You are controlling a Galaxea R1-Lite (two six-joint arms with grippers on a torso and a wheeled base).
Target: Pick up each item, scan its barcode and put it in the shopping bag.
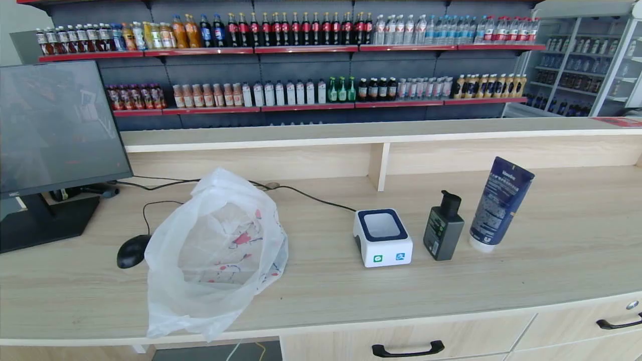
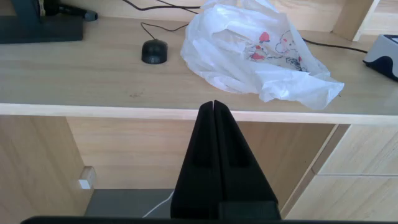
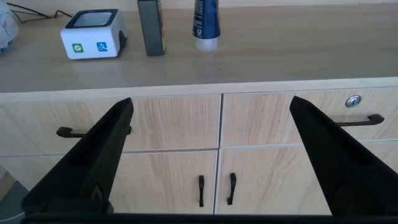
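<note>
Two items wait on the counter [image 1: 321, 296], not yet scanned: a dark pump bottle [image 1: 443, 231] and a blue tube [image 1: 500, 203] that stands on its cap and leans a little; the bottle is just right of the scanner [image 1: 382, 236], and the tube is just right of the bottle, near it but apart; the bag [image 1: 216, 250] lies open well to the left of the scanner. I judge that the step in hand is the first pick, and the right arm suits it best; to do it well, the arm should first rise above the counter edge, then close on the body of the bottle under the pump head, not on the pump itself; the neighbours on both sides are close, so the fingers need a careful entry, or the tube may tip; I cannot see where the barcode is, so the bottle may need a turn over the scanner window, which faces up. The right gripper [image 3: 211, 102] is spread wide and holds nothing; it hangs below the counter edge, in front of the drawers [image 3: 174, 124], so both items are above it and farther in, well apart from it. The left gripper [image 2: 214, 107] has its fingers pressed together and is empty; it is also below the edge, with the bag above and beyond it.
</note>
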